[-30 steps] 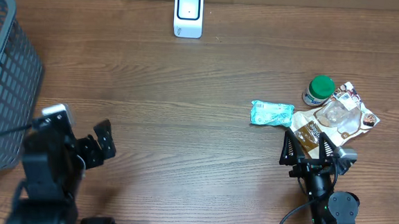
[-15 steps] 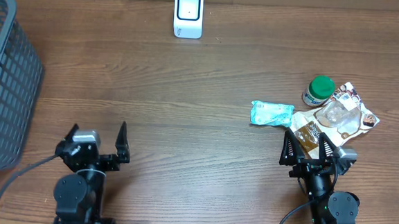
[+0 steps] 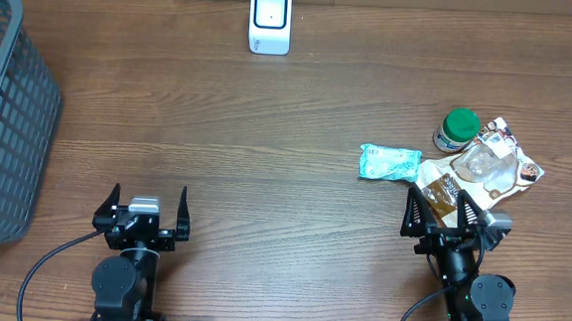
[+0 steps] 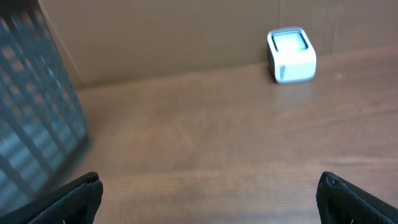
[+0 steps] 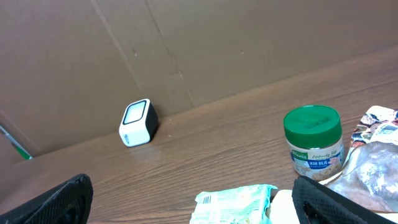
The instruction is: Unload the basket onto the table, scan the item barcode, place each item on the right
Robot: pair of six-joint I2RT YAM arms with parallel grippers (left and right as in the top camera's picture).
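I see a grey mesh basket (image 3: 9,134) standing at the left edge of the wooden counter (image 3: 267,149). A cardboard wall (image 4: 155,37) backs the counter.

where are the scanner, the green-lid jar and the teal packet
scanner (image 3: 271,20): overhead view, middle of its top face
green-lid jar (image 5: 313,124): right wrist view, on the green lid
teal packet (image 3: 389,163): overhead view, middle of the wrapper
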